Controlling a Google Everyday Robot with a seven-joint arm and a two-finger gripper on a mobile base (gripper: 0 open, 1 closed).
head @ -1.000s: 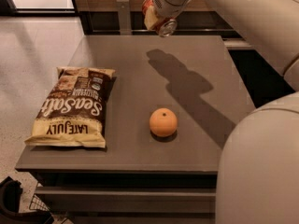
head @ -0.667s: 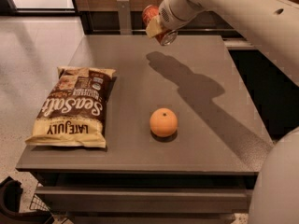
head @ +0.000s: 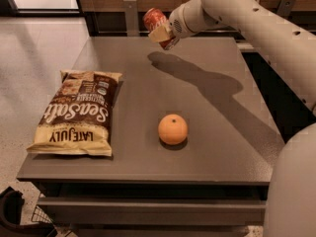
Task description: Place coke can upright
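One table bears one orange and one chip bag; one gripper above its far edge clasps one coke can

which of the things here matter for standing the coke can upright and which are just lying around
Part of the job:
coke can, held tilted above the far part of the table
gripper, shut on the coke can

Just lying about:
chip bag, flat on the left side of the table
orange, on the table nearer the front
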